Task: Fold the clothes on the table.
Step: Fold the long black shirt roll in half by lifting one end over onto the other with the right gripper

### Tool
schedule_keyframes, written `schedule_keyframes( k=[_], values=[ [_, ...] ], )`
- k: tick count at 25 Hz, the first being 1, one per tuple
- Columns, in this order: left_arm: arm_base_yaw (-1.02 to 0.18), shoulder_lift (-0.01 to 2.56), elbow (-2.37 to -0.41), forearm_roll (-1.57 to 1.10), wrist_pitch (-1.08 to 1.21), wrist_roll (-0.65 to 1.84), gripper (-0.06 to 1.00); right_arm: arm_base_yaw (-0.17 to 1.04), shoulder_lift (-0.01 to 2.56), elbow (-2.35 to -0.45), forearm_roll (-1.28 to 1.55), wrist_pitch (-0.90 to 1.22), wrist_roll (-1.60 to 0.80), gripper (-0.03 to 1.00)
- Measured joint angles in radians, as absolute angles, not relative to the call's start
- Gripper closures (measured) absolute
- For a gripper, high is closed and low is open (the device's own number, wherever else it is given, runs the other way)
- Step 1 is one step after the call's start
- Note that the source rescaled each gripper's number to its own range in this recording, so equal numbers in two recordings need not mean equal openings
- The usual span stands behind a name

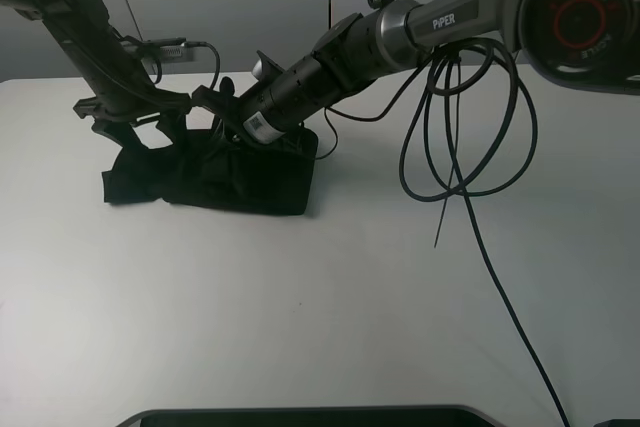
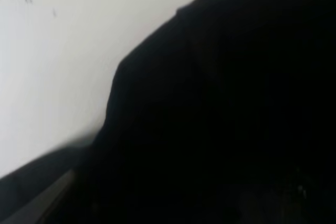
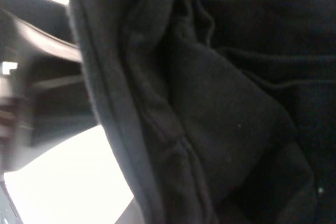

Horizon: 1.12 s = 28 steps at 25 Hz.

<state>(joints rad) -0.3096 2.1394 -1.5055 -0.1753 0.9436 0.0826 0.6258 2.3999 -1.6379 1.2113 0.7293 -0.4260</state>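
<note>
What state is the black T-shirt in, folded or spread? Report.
Only partly folded, not spread: the T-shirt lies in an uneven bunch on the table; right wrist view shows stacked fabric layers.

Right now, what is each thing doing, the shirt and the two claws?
T-shirt: crumpled in a low heap on the table, not neatly folded.
Left gripper: just above the shirt, jaws open.
Right gripper: down at the shirt, jaws hidden.
Cable: dangling in loose loops.
</note>
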Motion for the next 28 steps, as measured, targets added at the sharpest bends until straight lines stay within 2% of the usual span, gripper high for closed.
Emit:
schedule_keyframes(
  k=[5, 7, 9, 10, 12, 13, 17, 21, 25, 28],
  values=[
    [-0.293, 2.119, -1.677, -0.197, 1.061, 0.083, -0.01, 0.626, 2.400, -1.638, 1.211, 0.729, -0.427, 0.80],
    [-0.290, 2.118, -1.758, -0.198, 1.110, 0.083, -0.01, 0.626, 2.400, -1.638, 1.211, 0.732, -0.427, 0.74],
    [-0.290, 2.118, -1.842, -0.206, 1.150, 0.083, -0.01, 0.626, 2.400, -1.638, 1.221, 0.750, -0.440, 0.55],
    [-0.290, 2.118, -1.874, -0.209, 1.164, 0.083, -0.01, 0.626, 2.400, -1.638, 1.242, 0.769, -0.465, 0.42],
    [-0.290, 2.118, -1.940, -0.225, 1.191, 0.083, -0.01, 0.626, 2.400, -1.638, 1.303, 0.813, -0.523, 0.09],
    [-0.290, 2.118, -1.966, -0.235, 1.198, 0.083, -0.01, 0.626, 2.400, -1.638, 1.345, 0.828, -0.556, 0.02],
    [-0.290, 2.115, -2.001, -0.249, 1.208, 0.085, -0.01, 0.626, 2.400, -1.638, 1.494, 0.889, -0.685, -0.03],
    [-0.290, 2.115, -2.003, -0.252, 1.215, 0.100, -0.01, 0.626, 2.379, -1.638, 1.482, 0.878, -0.755, -0.03],
    [-0.290, 2.115, -2.005, -0.252, 1.215, 0.108, -0.01, 0.626, 2.310, -1.638, 1.294, 0.784, -0.756, -0.03],
    [-0.290, 2.115, -2.005, -0.260, 1.215, 0.124, -0.01, 0.626, 2.232, -1.638, 1.017, 0.735, -0.667, -0.03]
  ],
)
